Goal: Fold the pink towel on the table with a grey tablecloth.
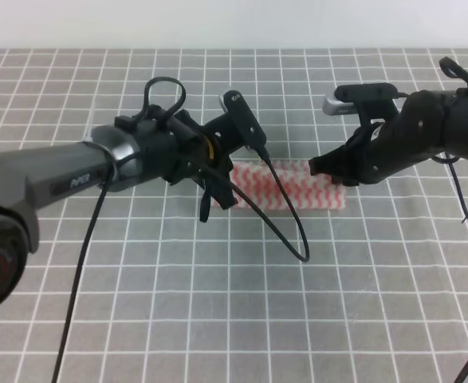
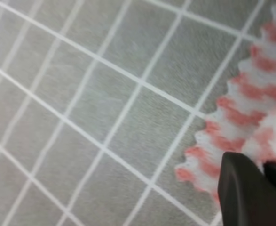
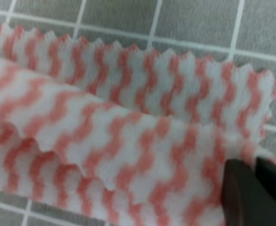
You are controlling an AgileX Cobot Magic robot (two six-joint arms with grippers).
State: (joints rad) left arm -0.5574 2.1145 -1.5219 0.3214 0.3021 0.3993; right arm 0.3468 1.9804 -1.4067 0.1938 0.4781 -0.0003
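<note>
Exterior high: both jaws pinch the pink towel (image 1: 297,185) on the table with a grey tablecloth (image 1: 234,303).

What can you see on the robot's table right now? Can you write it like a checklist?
Surface: table under grey cloth with a white grid, flat.
Job's things: pink towel lies as a narrow strip; the right wrist view shows layers lying over each other.
Clutter: nothing seen.
Grippers: left gripper at the towel's left end, right gripper at its right end; both have fingers on the cloth, and whether they pinch it cannot be told.
Cables: black cable loops from the left arm across the towel; another hangs at the right edge.
Surroundings: pale strip beyond the table's far edge.
</note>
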